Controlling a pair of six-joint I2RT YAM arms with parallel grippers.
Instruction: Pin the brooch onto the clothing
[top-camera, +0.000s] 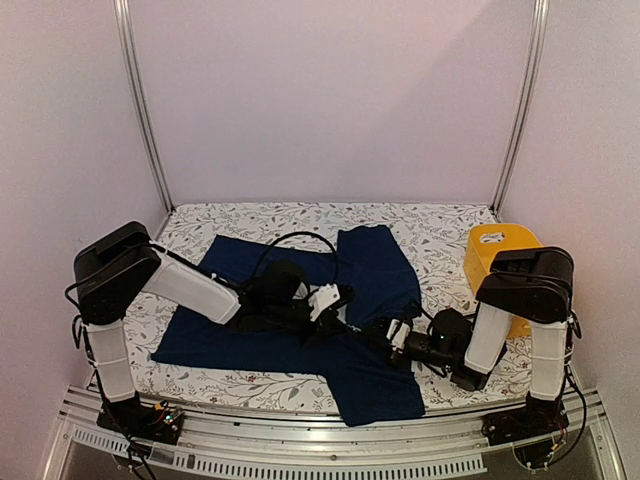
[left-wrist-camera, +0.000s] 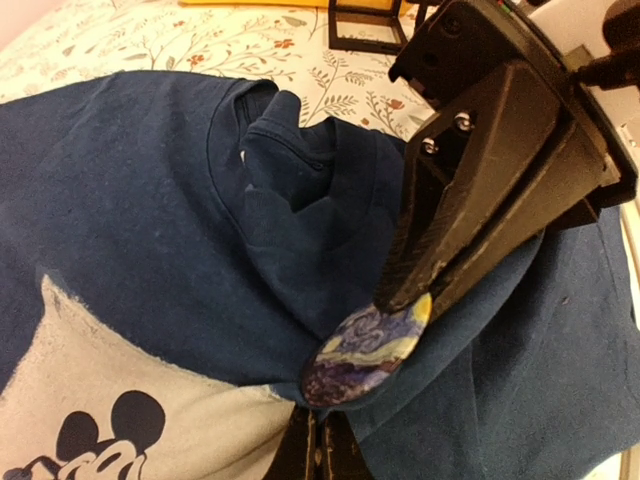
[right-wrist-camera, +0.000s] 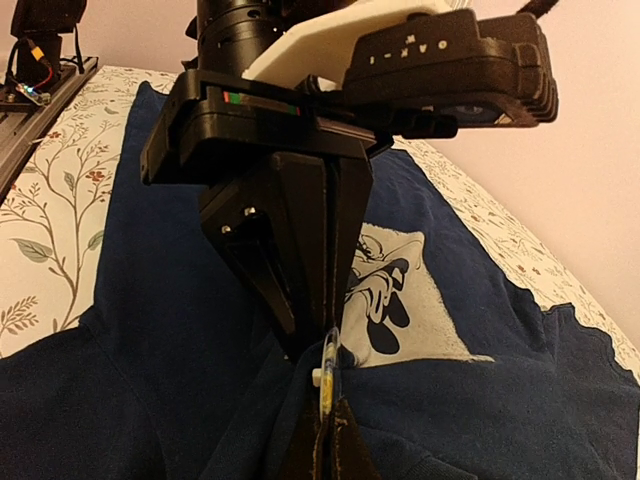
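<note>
right hand (left-wrist-camera: 405, 300): clamped on brooch (left-wrist-camera: 365, 350) rim
left hand (right-wrist-camera: 328, 335): fingers together, opposite brooch edge
clothing (left-wrist-camera: 150, 200): bunched right under brooch

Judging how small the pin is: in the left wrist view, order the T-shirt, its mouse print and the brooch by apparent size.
1. T-shirt, filling most of the frame.
2. mouse print, partly cropped.
3. brooch, clearly smallest.
</note>
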